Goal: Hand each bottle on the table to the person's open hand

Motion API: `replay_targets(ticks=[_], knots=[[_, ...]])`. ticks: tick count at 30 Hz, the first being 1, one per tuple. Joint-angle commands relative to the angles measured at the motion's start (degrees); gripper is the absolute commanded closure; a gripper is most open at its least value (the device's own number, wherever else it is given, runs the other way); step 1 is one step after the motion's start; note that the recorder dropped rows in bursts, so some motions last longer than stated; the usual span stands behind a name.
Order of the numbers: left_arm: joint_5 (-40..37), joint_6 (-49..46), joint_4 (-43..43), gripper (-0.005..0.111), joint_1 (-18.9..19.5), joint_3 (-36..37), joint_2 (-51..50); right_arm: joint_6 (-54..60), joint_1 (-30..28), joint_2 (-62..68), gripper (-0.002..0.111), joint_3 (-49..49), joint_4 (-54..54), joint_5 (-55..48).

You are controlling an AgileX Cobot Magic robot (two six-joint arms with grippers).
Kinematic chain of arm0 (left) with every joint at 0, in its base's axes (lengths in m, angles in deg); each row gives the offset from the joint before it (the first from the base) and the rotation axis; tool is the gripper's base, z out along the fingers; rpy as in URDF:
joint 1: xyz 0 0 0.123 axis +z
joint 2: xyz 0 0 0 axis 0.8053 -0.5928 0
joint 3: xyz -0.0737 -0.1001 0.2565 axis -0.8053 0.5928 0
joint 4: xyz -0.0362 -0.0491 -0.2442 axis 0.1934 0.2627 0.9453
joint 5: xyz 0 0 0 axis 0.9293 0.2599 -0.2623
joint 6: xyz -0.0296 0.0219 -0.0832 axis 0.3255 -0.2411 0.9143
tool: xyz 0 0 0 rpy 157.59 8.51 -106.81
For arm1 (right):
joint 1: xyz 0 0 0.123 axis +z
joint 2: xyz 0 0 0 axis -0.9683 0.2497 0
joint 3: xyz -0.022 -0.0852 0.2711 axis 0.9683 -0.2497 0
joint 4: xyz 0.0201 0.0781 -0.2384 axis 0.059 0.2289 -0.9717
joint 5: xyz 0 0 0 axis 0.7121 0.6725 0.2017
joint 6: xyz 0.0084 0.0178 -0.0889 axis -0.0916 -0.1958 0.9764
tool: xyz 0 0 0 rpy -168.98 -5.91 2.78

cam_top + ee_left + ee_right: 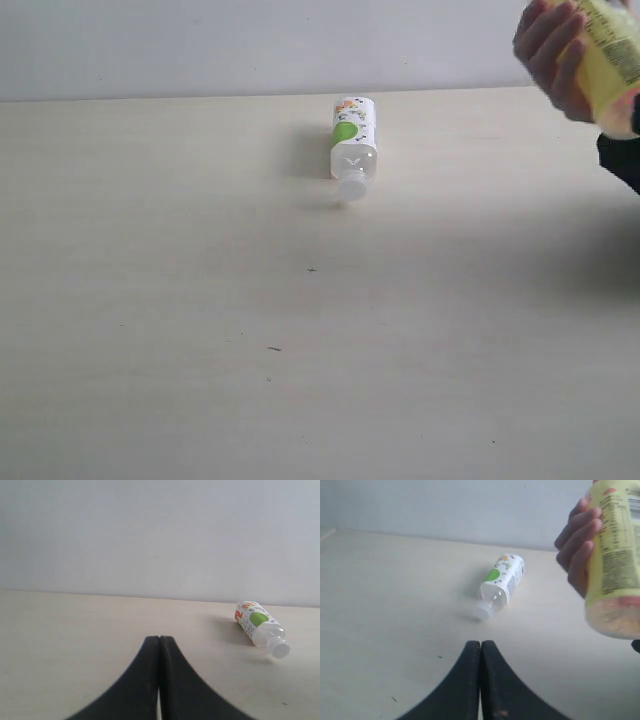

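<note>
One white-capped bottle with a green-and-white label [353, 142] lies on its side far back on the table [200, 300], cap toward the front; it shows too in the left wrist view [259, 626] and the right wrist view [501, 584]. The person's hand [550, 50] at the upper right is closed around the yellow bottle [615, 60], held above the table, also in the right wrist view [615, 560]. My left gripper [159, 639] and right gripper [481, 643] are both shut and empty, well short of the lying bottle. Neither gripper shows in the exterior view. The other bottles are out of view.
A plain grey wall [250, 45] runs behind the table's far edge. A dark sleeve [622, 160] shows at the right edge. A few small dark specks [273, 348] mark the pale tabletop.
</note>
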Motion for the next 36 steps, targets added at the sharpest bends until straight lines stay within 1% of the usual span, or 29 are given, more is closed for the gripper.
replay_targets(ticks=[1,7,10,14,18,19,21,25,36], knots=[[0.05,-0.07,0.45,0.107,0.07,0.20,0.36,1.25,0.21,-13.17,0.108,-5.00,3.55,-1.59],[0.05,-0.07,0.45,0.107,0.07,0.20,0.36,0.84,0.21,-24.13,0.108,-5.72,4.70,-6.06],[0.05,-0.07,0.45,0.107,0.07,0.20,0.36,0.84,0.21,-26.87,0.108,-5.72,4.70,-8.13],[0.05,-0.07,0.45,0.107,0.07,0.20,0.36,0.84,0.21,-29.04,0.108,-5.72,4.96,-8.25],[0.05,-0.07,0.45,0.107,0.07,0.20,0.36,0.51,0.21,-29.45,0.108,-5.72,5.17,-8.91],[0.05,-0.07,0.45,0.107,0.07,0.20,0.36,0.51,0.21,-29.45,0.108,-5.72,5.02,-11.94],[0.05,-0.07,0.45,0.107,0.07,0.20,0.36,0.68,0.21,-29.45,0.108,-5.72,3.46,-14.44],[0.05,-0.07,0.45,0.107,0.07,0.20,0.36,0.68,0.21,-29.45,0.108,-5.72,-1.55,-14.01],[0.05,-0.07,0.45,0.107,0.07,0.20,0.36,0.53,0.21,-29.66,0.108,-5.72,0.58,-14.49]])
